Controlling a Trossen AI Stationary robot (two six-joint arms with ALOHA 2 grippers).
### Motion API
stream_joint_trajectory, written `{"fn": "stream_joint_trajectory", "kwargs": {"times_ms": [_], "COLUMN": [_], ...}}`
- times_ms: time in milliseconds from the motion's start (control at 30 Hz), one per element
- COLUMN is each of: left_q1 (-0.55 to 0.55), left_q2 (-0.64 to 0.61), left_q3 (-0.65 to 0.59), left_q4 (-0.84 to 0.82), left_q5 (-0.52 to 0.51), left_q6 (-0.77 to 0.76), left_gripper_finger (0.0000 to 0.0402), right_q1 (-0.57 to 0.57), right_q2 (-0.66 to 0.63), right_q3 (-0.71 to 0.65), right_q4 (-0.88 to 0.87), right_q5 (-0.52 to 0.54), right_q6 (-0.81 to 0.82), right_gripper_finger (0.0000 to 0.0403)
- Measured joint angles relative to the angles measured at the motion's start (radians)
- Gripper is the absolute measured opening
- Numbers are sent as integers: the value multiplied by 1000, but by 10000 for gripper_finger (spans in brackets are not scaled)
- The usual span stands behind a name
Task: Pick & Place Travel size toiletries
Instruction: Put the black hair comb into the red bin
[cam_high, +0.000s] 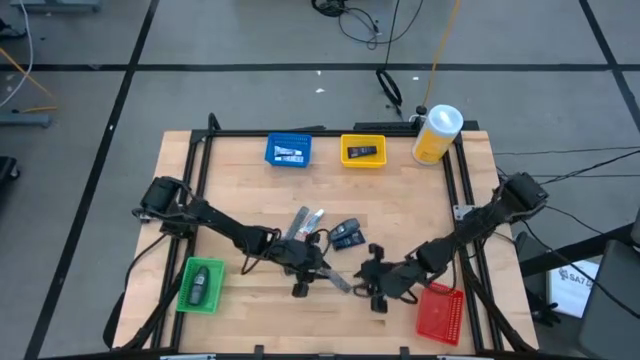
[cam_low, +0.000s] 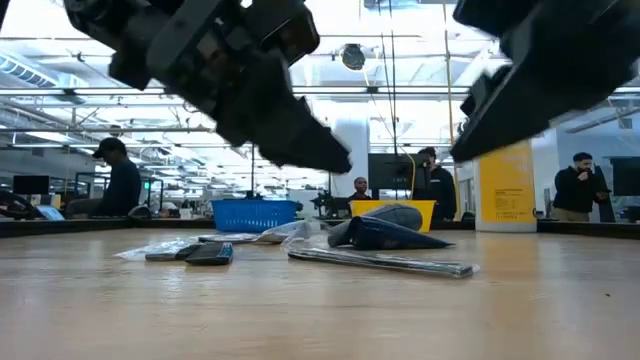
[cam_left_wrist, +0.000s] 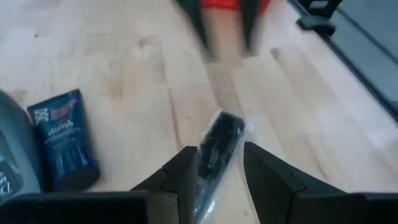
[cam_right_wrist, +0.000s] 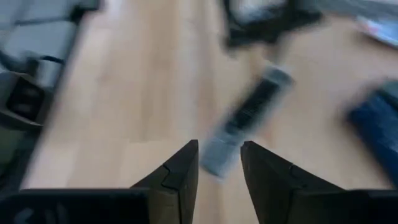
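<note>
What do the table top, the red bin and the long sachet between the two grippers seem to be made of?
The table top looks like pale wood with a matte finish: its grain and board seams show. The red bin seems to be plastic, with a latticed wall. The long sachet is probably glossy plastic film or foil, since it shines and crinkles.

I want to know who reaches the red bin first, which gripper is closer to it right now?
Right. The right gripper sits just beside the red bin, toward the table's middle. The left gripper is farther off, past the right one.
</note>
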Motion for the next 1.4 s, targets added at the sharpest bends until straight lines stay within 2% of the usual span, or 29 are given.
{"fn": "stream_joint_trajectory", "kwargs": {"times_ms": [200, 367, 500, 633, 767, 867, 1000, 1100, 1133, 1267, 1400], "left_q1": [43, 76, 64, 16, -17, -24, -23, -23, -23, -23, -26], "left_q2": [37, 77, 77, 59, 30, 33, 47, 48, 48, 48, 48], "left_q3": [0, 0, 1, 1, 6, 1, 2, 2, 2, 2, 2], "left_q4": [-67, -114, -130, -22, 36, 13, -20, -46, -51, -103, -134], "left_q5": [-49, 42, 72, 133, 122, 109, 85, 84, 85, 85, 86], "left_q6": [-5, -37, -91, -122, -97, -63, 1, 56, 69, 109, 130], "left_gripper_finger": [129, 129, 129, 129, 129, 122, 73, 17, 9, 13, 3], "right_q1": [23, -2, -10, -7, -8, -8, -54, -118, -136, -208, -239], "right_q2": [175, 260, 212, 116, 29, 9, 7, 24, 32, 44, 42], "right_q3": [-1, 1, 2, -3, 0, -1, -1, -2, -2, -30, -65], "right_q4": [251, 281, 137, -31, -61, -76, -144, -207, -222, -199, -176], "right_q5": [-61, -50, -45, 32, 57, 43, 1, -79, -107, -251, -304], "right_q6": [-32, 13, 26, 46, 121, 218, 420, 538, 559, 610, 633], "right_gripper_finger": [114, 114, 114, 114, 114, 117, 143, 176, 188, 236, 268]}}
